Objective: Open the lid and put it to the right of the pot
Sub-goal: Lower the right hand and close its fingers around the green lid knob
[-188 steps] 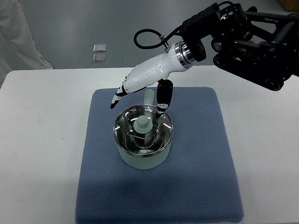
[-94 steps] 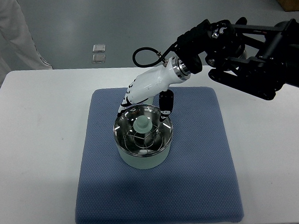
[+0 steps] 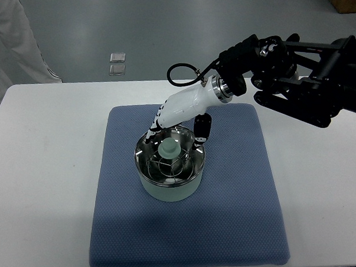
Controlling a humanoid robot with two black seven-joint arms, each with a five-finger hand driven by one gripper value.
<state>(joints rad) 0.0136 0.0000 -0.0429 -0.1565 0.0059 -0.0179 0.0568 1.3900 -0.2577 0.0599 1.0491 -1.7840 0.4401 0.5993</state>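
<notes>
So my right hand [image 3: 174,122] hangs over the far edge of the pot [image 3: 169,165], and its arm comes in from the right side. The fingers [image 3: 152,131] point down at the far left of the rim and the thumb [image 3: 201,130] points down at the far right. They are spread apart and hold nothing yet. I keep them wide like that so they can drop on both sides of the knob [image 3: 168,148].

The pot sits in the middle of the blue mat [image 3: 234,195], and the mat lies flat on the white desk [image 3: 46,163]. I think the mat is there so the pot does not slide when I pull up. The lid [image 3: 169,155] is shiny and see-through and rests on top of the pot. Its pale green knob sticks up in the center, which makes it the easy part to grab.

The right half of the mat is bare, and that is where I plan to put the lid down. My left hand is not in view. I must close gently, because the shiny lid could slip.
</notes>
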